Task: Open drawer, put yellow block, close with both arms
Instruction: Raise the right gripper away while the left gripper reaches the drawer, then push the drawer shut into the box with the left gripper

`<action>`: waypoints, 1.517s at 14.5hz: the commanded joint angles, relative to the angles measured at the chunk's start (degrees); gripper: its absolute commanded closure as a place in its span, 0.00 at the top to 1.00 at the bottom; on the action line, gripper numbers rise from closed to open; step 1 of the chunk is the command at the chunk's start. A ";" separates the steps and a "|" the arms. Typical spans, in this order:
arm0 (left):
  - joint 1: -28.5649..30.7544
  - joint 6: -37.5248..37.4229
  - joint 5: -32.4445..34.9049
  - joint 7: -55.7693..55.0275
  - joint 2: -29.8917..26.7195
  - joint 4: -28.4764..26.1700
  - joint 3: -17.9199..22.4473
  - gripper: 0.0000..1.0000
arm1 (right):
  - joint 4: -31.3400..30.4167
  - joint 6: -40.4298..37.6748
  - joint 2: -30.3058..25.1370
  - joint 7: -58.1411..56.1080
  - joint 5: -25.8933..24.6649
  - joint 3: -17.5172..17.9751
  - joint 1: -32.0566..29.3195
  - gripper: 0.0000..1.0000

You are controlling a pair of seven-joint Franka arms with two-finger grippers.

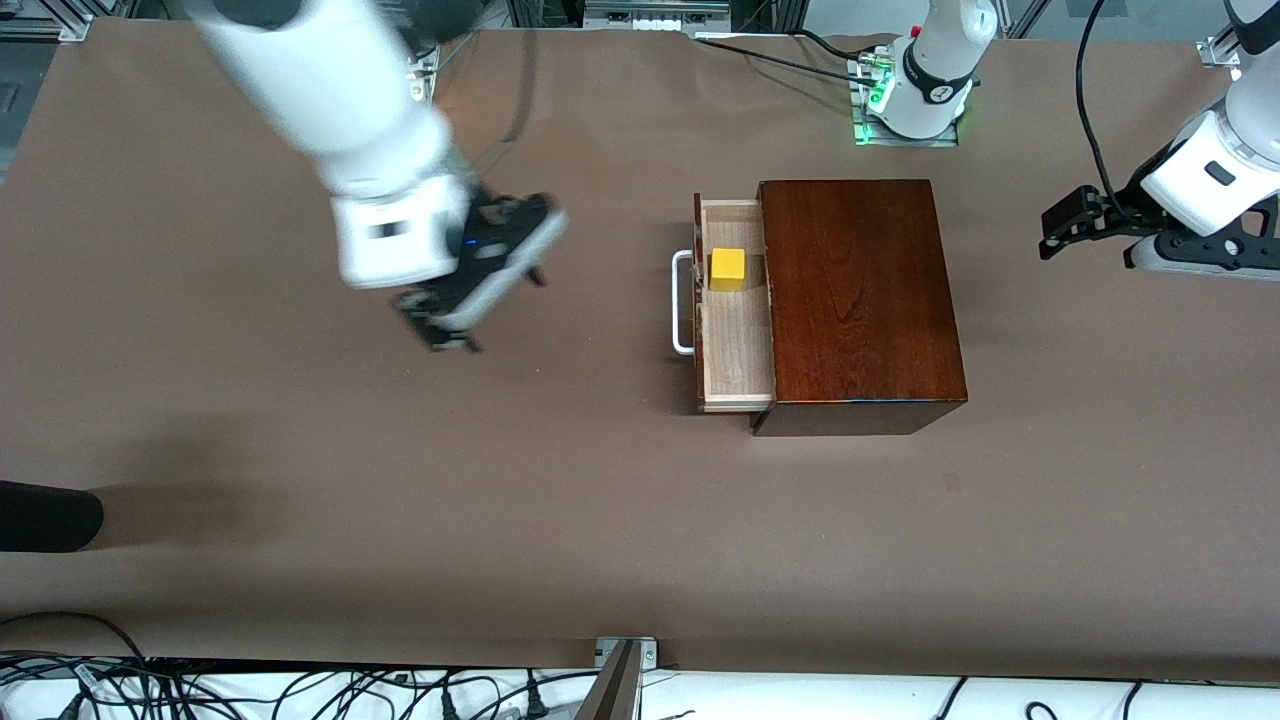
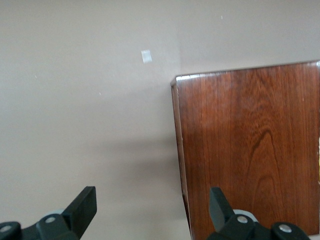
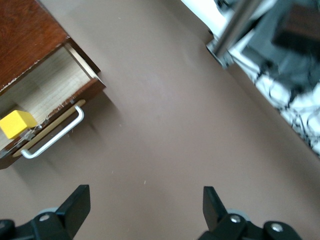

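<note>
Both sets of jaws are standing wide open, holding nothing. The right gripper [image 1: 455, 305] is hanging over bare table [image 1: 300, 520] toward the right arm's end, well apart from the handle [image 1: 682, 303]. The left gripper [image 1: 1075, 225] is waiting in the air near the left arm's end, past the box [image 1: 860, 300]; its fingers [image 2: 82, 207] are framing the box edge in its wrist view.

The block [image 1: 727, 269] is sitting in the drawer [image 1: 737, 345], close to the front panel, toward the end farther from the front camera. The drawer is pulled part way out, so judging by that, only closing is left.

Risks:
- The box is looking free-standing; pushing on the drawer front with one arm could be sliding the whole box rather than the drawer. The left arm is probably needed to brace the box.
- Pushing off-centre, or on the thin bar, could be skewing or jamming the drawer.
- Open fingers could be snagging the bar on approach.

Pose: the right arm is reaching in from its base, wrist tilted, fingers pointing down at the table. The left arm is sitting folded, gripper pointing almost straight down.
</note>
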 commanded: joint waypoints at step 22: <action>-39.06 16.34 -7.16 40.53 36.18 21.41 -2.44 1.00 | -31.78 -2.39 -23.24 11.82 -3.13 -13.33 -8.76 1.00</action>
